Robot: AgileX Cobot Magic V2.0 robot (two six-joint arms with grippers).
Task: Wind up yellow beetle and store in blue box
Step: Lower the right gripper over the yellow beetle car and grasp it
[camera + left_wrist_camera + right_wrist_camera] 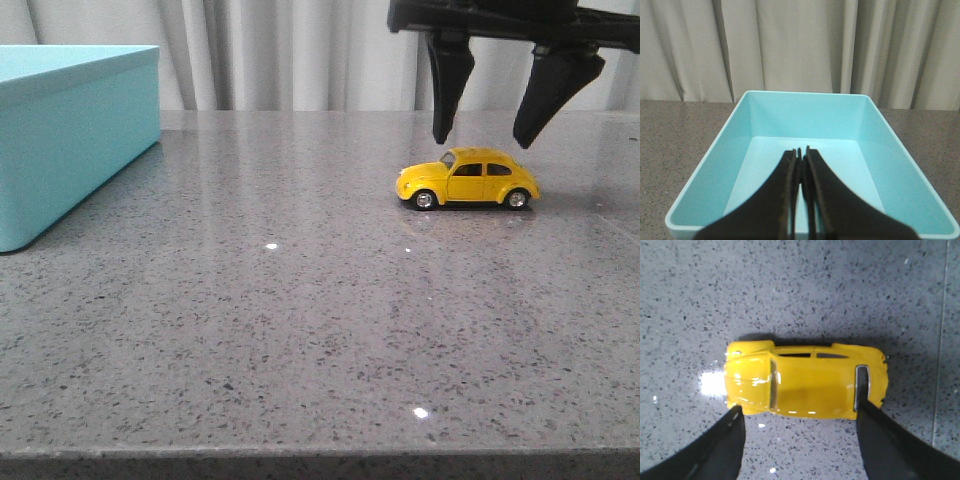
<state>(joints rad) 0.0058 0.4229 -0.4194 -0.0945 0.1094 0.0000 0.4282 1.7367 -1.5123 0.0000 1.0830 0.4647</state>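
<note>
The yellow beetle [468,178] stands on its wheels on the grey stone table [300,330], right of centre, nose pointing left. My right gripper [482,140] hangs open just above it, one finger over each end, not touching. In the right wrist view the beetle [805,386] lies crosswise between the spread fingers [892,445]. The blue box [70,130] sits at the far left, its top open. My left gripper [801,152] is shut and empty, hovering over the box's empty inside [805,125]; it is out of the front view.
Pale curtains [290,55] hang behind the table. The table's front edge [320,455] runs along the bottom of the front view. A seam in the stone [941,340] runs past the beetle's rear end.
</note>
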